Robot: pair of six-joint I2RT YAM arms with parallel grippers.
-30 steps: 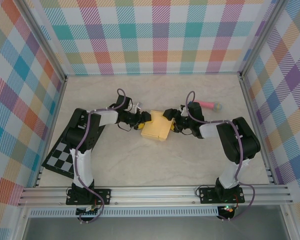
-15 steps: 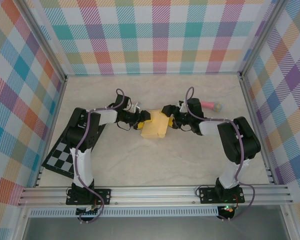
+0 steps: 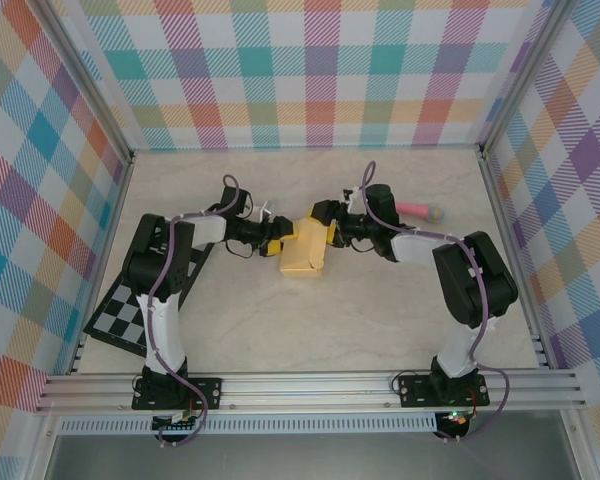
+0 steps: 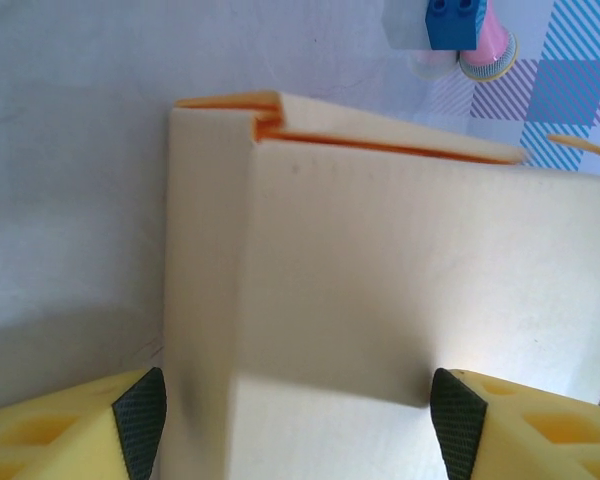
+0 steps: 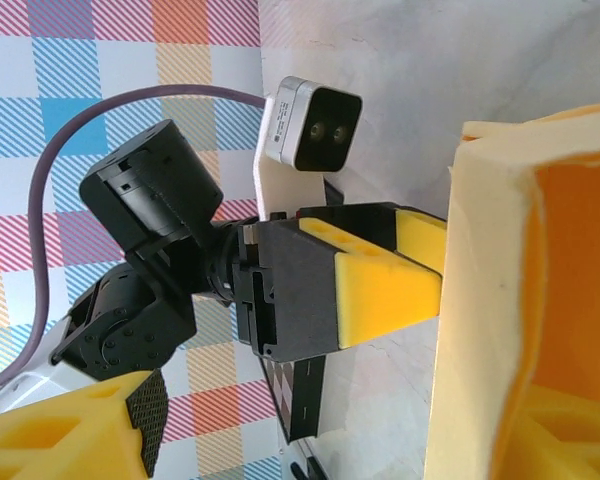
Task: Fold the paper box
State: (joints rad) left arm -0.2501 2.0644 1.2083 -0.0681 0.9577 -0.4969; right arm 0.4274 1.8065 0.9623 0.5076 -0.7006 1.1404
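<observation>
The yellow-orange paper box (image 3: 304, 250) stands partly folded mid-table between both arms. My left gripper (image 3: 280, 238) reaches it from the left. In the left wrist view my left gripper (image 4: 298, 425) has its pads wide apart astride the box's corner crease (image 4: 250, 300), with the left pad at the narrow side panel's edge. My right gripper (image 3: 332, 228) meets the box from the right. In the right wrist view my right gripper (image 5: 345, 420) is open, with one finger inside the box's orange interior (image 5: 580, 250) and the other pad well off the wall.
A pink stick with a blue end (image 3: 416, 210) lies just behind the right arm. A black-and-white checkered board (image 3: 128, 312) lies flat on the table at the left side. Plaid walls enclose the table, and there is bare tabletop in front of the box.
The box has turned more upright and shifted toward the back. Both grippers moved back with it. The left jaws have widened.
</observation>
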